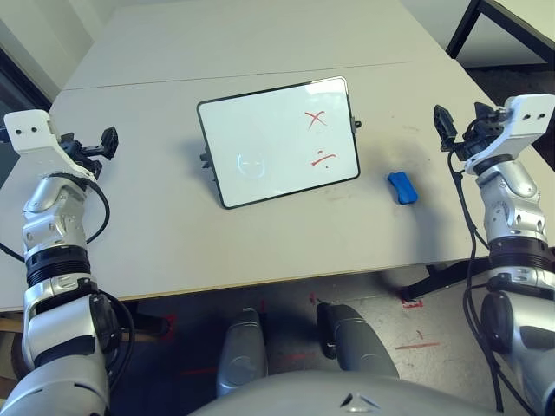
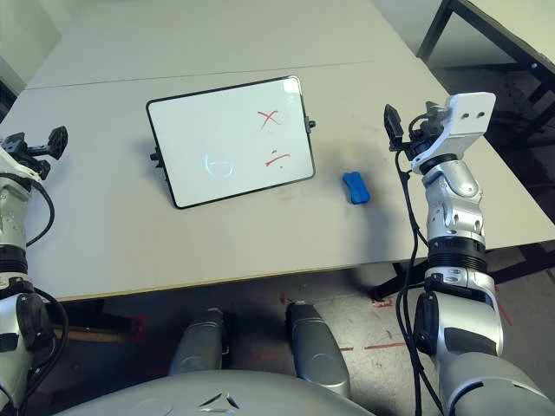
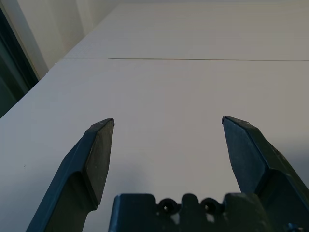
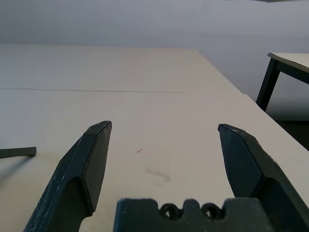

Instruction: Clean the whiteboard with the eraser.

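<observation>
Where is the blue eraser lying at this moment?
In the left eye view, the eraser lies on the table, on the robot's right, just beside the lower right corner of the whiteboard and apart from it, with the right tool nearby.

Not much to read here, honestly. The only marks are hand-drawn in red marker on the whiteboard [image 1: 279, 143]: a red X [image 1: 316, 120] up around 1 o'clock on the board face, and below it, around 4 o'clock, a short dash with a dot or tick above it [image 1: 323, 159], kind of like a division sign missing its lower dot. There's also a faint circle [image 1: 251, 164] at about 8 o'clock on the board, with a small mark inside I can't make out. No printed words, brand names or numbers that I can read anywhere.
</observation>
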`<state>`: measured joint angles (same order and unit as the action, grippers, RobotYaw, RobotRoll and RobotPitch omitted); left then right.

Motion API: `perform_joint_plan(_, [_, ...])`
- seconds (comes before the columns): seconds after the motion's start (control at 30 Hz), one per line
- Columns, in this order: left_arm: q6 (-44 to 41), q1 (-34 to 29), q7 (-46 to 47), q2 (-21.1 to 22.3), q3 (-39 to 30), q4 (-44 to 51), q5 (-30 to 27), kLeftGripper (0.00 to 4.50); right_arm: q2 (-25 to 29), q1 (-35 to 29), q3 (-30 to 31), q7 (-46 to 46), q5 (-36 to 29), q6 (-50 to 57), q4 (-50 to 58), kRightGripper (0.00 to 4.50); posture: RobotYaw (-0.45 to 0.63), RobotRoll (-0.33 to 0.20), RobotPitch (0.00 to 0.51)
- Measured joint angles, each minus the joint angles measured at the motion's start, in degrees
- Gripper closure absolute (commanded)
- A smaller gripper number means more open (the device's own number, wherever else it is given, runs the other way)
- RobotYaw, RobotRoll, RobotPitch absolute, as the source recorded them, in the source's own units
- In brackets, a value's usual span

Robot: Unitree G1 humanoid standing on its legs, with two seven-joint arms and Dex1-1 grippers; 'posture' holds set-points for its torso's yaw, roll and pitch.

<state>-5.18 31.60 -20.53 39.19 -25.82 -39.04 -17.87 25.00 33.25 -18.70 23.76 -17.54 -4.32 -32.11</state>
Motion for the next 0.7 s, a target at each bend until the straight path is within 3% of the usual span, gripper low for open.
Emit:
perform_joint_plan(0.27, [-0.05,-1.41,-0.20,0.02,-0.05,0.76,-0.19,0.00,-0.22,0.03,0.05,0.01,0.06,-0.01,-0.23,0.02,-0.04,0.000,0.135])
perform_joint_plan(0.43, [-0.79,-3.30,-3.68,-0.03,-0.06,6.13,-1.85,0.00,-0.26,0.05,0.11,0.04,0.07,-0.01,-0.21,0.02,-0.03,0.000,0.134])
perform_joint_plan(0.6, [-4.41,-8.88,-11.10,-1.29,0.46,18.29,-6.89,0.00,-0.52,0.20,0.27,-0.07,0.43,-0.01,-0.62,0.02,-0.03,0.000,0.143])
perform_joint_plan(0.7, [-8.71,-15.34,-19.03,-1.21,2.10,30.11,-12.48,0.00,-0.62,0.44,0.31,-0.20,0.66,-0.01,-1.37,0.02,-0.03,0.000,0.151])
